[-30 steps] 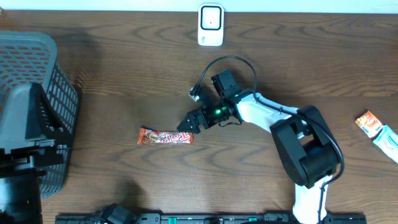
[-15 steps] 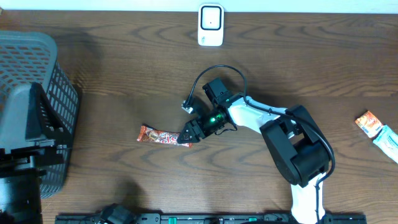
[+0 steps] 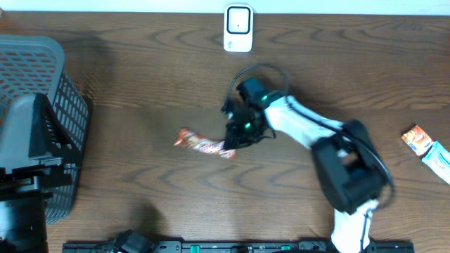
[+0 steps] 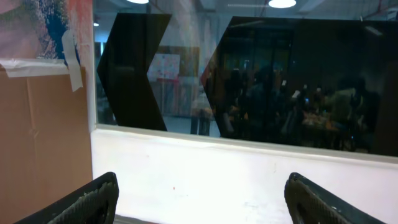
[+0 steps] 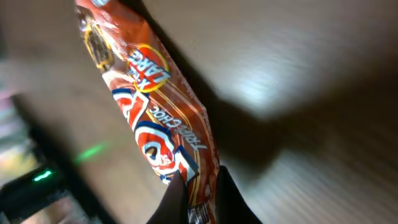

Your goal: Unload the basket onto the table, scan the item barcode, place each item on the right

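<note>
Right fingers [image 5: 176,200] pinch candy bar [image 5: 155,118]; left fingers [image 4: 87,202] apart

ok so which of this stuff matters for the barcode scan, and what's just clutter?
In the job:
candy bar
right gripper, shut on the bar's end
white device at the far edge, likely the scanner

Lying about:
grey basket, left
orange packet and pale packet, right edge

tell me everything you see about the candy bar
The candy bar is long and slim, in a glossy orange-brown wrapper with red and white lettering and a yellow oval badge. It sits slanted over the wooden table, near its middle. The right gripper is shut on one end; whether the other end touches the wood is unclear.
</note>
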Tool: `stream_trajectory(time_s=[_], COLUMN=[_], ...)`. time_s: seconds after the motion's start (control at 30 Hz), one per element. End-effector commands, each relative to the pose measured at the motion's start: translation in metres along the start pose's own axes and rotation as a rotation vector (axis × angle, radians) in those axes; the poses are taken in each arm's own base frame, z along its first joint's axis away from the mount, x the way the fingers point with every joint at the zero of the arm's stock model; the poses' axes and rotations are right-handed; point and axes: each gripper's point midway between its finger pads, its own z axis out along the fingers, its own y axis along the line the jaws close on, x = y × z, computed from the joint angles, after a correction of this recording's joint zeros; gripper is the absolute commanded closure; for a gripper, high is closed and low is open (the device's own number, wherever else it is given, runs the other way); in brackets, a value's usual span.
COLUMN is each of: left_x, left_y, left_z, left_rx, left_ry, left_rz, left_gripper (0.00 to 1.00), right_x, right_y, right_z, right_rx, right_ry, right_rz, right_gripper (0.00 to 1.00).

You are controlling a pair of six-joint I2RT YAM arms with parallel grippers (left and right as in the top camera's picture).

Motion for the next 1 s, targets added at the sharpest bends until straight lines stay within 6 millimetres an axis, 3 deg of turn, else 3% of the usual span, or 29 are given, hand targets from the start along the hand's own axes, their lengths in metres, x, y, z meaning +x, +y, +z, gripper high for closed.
stream_trajectory(time_s=[0.0, 0.07, 0.13, 0.23, 0.3, 0.4, 0.5, 0.6, 0.67, 0.73, 0.77, 0.83, 0.87, 0.9, 0.93, 0.97], left_x=[-0.001, -0.001, -0.001, -0.001, -0.001, -0.001, -0.001, -0.001, -0.001, -0.001, -0.001, -0.001, 0.0, 0.0, 0.0, 0.0], left_y=[0.0, 0.0, 0.0, 0.0, 0.0, 0.0, 0.0, 0.0, 0.0, 0.0, 0.0, 0.0, 0.0, 0.0, 0.0, 0.0], left_z=[-0.001, -0.001, -0.001, -0.001, -0.001, -0.001, -0.001, -0.001, -0.001, -0.001, -0.001, -0.001, -0.001, -0.001, -0.001, -0.001], left_rx=[0.001, 0.001, 0.002, 0.002, 0.002, 0.002, 0.002, 0.002, 0.002, 0.001, 0.002, 0.001, 0.002, 0.002, 0.002, 0.001], left_ry=[-0.005, -0.005, -0.005, -0.005, -0.005, -0.005, -0.005, -0.005, -0.005, -0.005, -0.004, -0.004, -0.003, -0.002, -0.002, -0.002], left_rz=[-0.012, -0.012, -0.012, -0.012, -0.012, -0.012, -0.012, -0.012, -0.012, -0.012, -0.011, -0.011, -0.01, -0.01, -0.01, -0.01], left_gripper=[0.14, 0.14, 0.14, 0.14, 0.14, 0.14, 0.14, 0.14, 0.14, 0.14, 0.14, 0.14, 0.14, 0.14, 0.14, 0.14], right_x=[-0.029, -0.02, -0.011, 0.0, 0.003, 0.007, 0.013, 0.031, 0.052, 0.07, 0.075, 0.08, 0.08, 0.08, 0.08, 0.078], right_y=[-0.035, -0.035, -0.028, -0.02, -0.018, -0.017, -0.013, 0.001, 0.022, 0.045, 0.053, 0.064, 0.067, 0.069, 0.069, 0.07], right_z=[-0.123, -0.166, -0.19, -0.205, -0.2, -0.172, -0.125, -0.064, -0.022, 0.008, 0.014, 0.019, 0.018, 0.017, 0.017, 0.015], right_rx=[0.597, 0.801, 0.928, 1.079, 1.154, 1.201, 1.228, 1.189, 1.086, 0.991, 0.975, 0.982, 1.0, 1.015, 1.02, 1.015], right_ry=[-0.308, -0.401, -0.457, -0.506, -0.509, -0.458, -0.351, -0.22, -0.144, -0.104, -0.103, -0.121, -0.137, -0.148, -0.152, -0.157], right_rz=[0.008, 0.012, -0.004, -0.012, -0.047, -0.095, -0.18, -0.295, -0.347, -0.403, -0.428, -0.479, -0.501, -0.515, -0.518, -0.511], right_gripper=[0.98, 0.98, 0.98, 0.98, 0.99, 0.99, 0.99, 0.99, 0.97, 0.82, 0.67, 0.32, 0.04, 0.08, 0.28, 0.61])
